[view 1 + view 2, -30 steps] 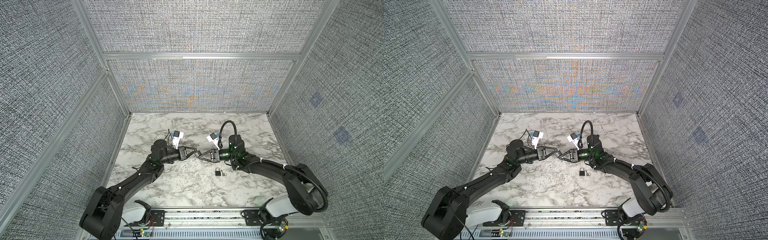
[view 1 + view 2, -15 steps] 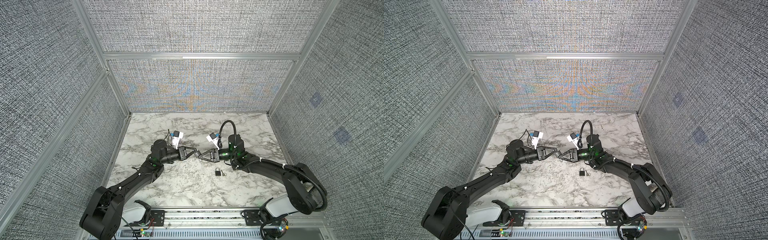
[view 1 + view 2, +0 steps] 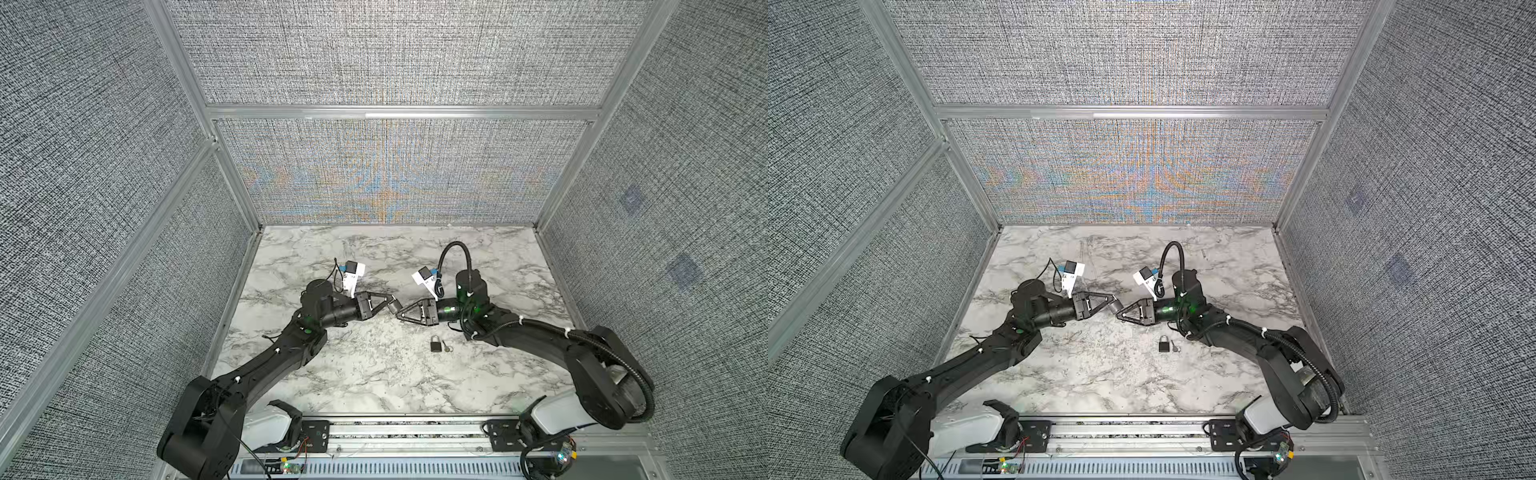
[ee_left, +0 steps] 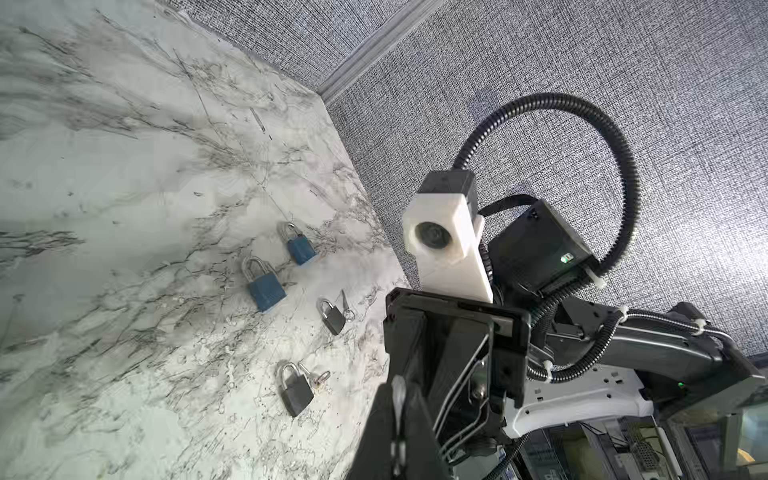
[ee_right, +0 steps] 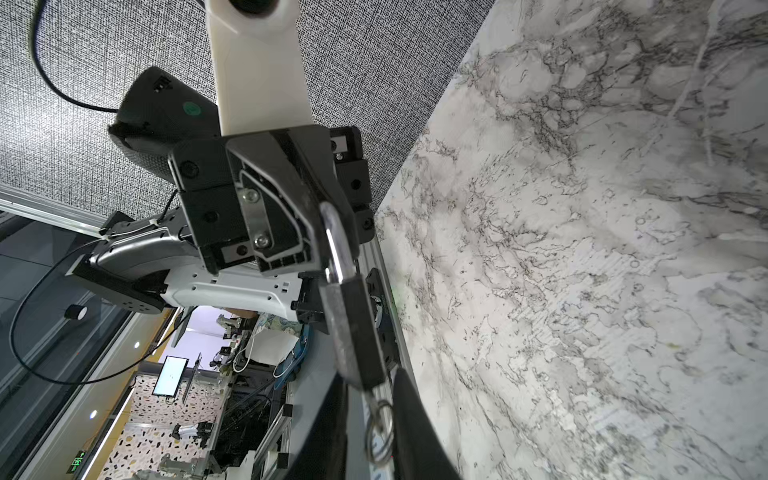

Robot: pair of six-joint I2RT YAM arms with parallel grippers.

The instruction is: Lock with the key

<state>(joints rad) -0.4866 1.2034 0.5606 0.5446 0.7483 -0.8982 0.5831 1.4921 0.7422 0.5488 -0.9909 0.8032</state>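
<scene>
Left gripper (image 3: 392, 304) clamps held padlock (image 5: 353, 328) by the shackle, mid-air between the arms. Key (image 5: 371, 393) sits in its base, between right gripper (image 3: 400, 322) fingers; can't tell if pinched. Pinch bow squarely, twist on axis. Count: both top views show one loose padlock (image 3: 435, 345); left wrist view shows four: two blue padlocks (image 4: 266, 286), two grey padlocks (image 4: 296, 395).

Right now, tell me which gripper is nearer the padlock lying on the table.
Right. The right gripper, closing on a key, hangs just behind the table padlock, toward the back wall. The left gripper, clamped on a second padlock, meets it tip to tip, further left.
</scene>
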